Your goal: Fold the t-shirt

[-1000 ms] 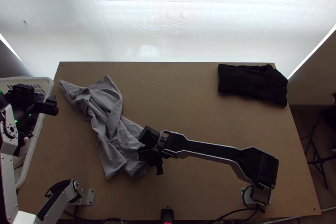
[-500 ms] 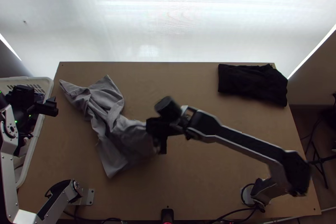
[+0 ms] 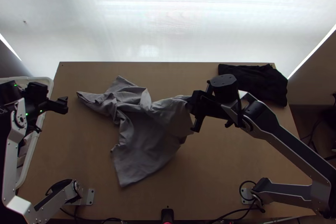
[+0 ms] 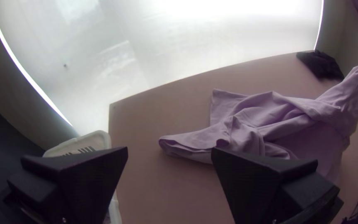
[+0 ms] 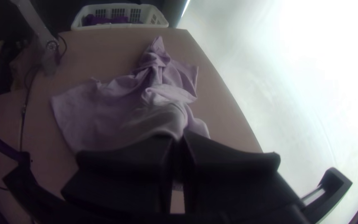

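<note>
My right claw (image 5: pixel 179 142) is pinched on the grey, soft cloth t-shirt (image 3: pixel 143 142), gripping it at the end farthest from the white, slotted plastic basket (image 4: pixel 99 139). My left claw (image 4: pixel 169 150) stands wide and empty, beside the basket's tableward rim. The shirt lies between my two claws: its end toward the basket is bunched on the table (image 3: pixel 218 161), and its far end is raised in my grip.

I judge the step in hand to be opening the shirt out, with folding not yet begun. To do it well, I should keep my pinch firm and draw the held end gently away from the basket, low enough that the cloth flattens as it goes down. A hard pull would probably drag the whole bundle along. Pinning the end nearest the basket with my left claw would give me something to stretch against.

The fabric looks thin, matte and limp. Toward the basket it twists into ropy ridges ending in a narrow point; away from that knot it opens into a smoother, broad panel with a straight-looking edge. Farthest from the basket lies a folded black cloth (image 3: pixel 269 83), a flat, roughly oblong stack.
</note>
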You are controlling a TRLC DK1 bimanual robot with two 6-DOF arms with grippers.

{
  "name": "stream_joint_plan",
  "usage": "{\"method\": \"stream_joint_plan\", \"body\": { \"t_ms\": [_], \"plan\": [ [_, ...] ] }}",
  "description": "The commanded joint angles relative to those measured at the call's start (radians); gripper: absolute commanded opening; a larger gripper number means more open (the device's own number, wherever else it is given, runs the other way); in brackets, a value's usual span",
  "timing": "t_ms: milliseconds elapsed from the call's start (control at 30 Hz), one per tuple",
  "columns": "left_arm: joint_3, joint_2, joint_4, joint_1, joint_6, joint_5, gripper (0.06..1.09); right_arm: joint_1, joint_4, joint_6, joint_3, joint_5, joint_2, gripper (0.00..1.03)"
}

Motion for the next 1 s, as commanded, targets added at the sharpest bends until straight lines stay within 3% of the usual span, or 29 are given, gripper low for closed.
{"method": "stream_joint_plan", "body": {
  "t_ms": [0, 67, 233, 300, 400, 567, 967],
  "plan": [
    [0.067, 0.216, -0.135, -0.121, -0.015, -0.005, 1.04, -0.034, -0.019, -0.001, -0.078, -0.002, -0.048, 0.03],
    [0.114, 0.295, -0.187, -0.187, -0.011, -0.004, 1.04, -0.024, -0.019, 0.005, -0.083, -0.005, -0.04, 0.03],
    [0.304, 0.495, -0.156, -0.31, -0.023, 0.045, 1.03, -0.013, -0.019, 0.019, -0.083, -0.01, -0.011, 0.03],
    [0.461, 0.631, -0.199, -0.333, -0.034, 0.117, 1.01, -0.013, -0.017, 0.023, -0.086, -0.01, -0.003, 0.03],
    [0.792, 0.86, -0.391, -0.34, -0.077, 0.251, 1.01, -0.013, -0.017, 0.026, -0.097, -0.01, 0.001, 0.03],
    [1.108, 1.084, -0.423, -0.359, -0.135, 0.277, 1.01, -0.017, -0.006, 0.026, -0.127, -0.011, 0.006, 0.03],
    [1.17, 1.32, -0.4, -0.386, -0.159, 0.278, 1.01, -0.042, 0.009, 0.031, -0.17, -0.017, 0.0, 0.03]
  ]
}}
